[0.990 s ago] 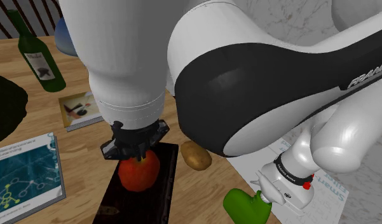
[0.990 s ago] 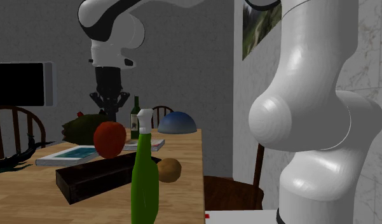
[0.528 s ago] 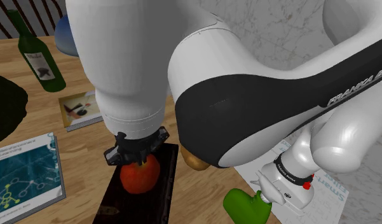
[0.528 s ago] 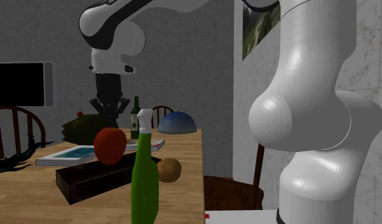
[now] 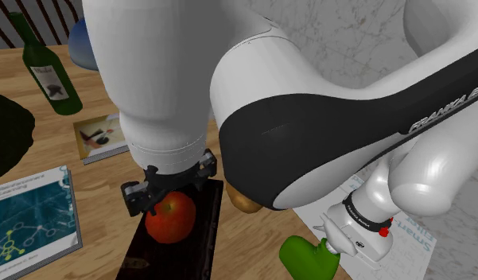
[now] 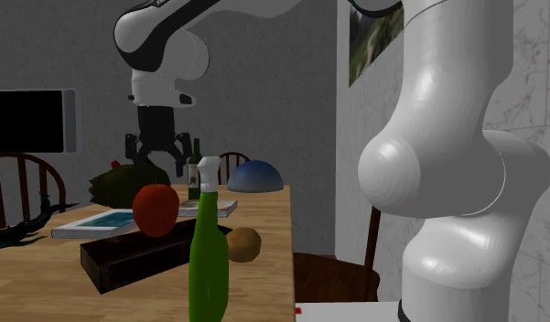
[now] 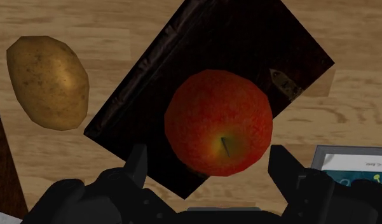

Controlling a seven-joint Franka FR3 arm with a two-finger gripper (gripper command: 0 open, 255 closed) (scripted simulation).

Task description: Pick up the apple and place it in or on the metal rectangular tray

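Observation:
A red apple (image 5: 170,216) (image 6: 156,209) rests on the dark rectangular tray (image 5: 177,258) (image 6: 126,258), which lies on the wooden table. My black gripper (image 5: 167,189) (image 6: 156,157) hangs open just above it, and its fingers touch nothing. In the wrist view the apple (image 7: 218,122), stem hollow facing up, sits over the tray (image 7: 246,44), and the gripper (image 7: 208,167) has its fingers (image 7: 137,167) spread to either side of the fruit.
A potato (image 7: 48,73) (image 6: 243,244) lies beside the tray. A green spray bottle (image 6: 209,261) stands at the table's near edge. Books (image 5: 30,219), a wine bottle (image 5: 48,70), a blue dome (image 6: 254,176) and a dark green lump (image 5: 6,135) lie further out.
The fingers have spread apart and let go of the apple. It has dropped slightly onto the tray, while the hand has stayed above it.

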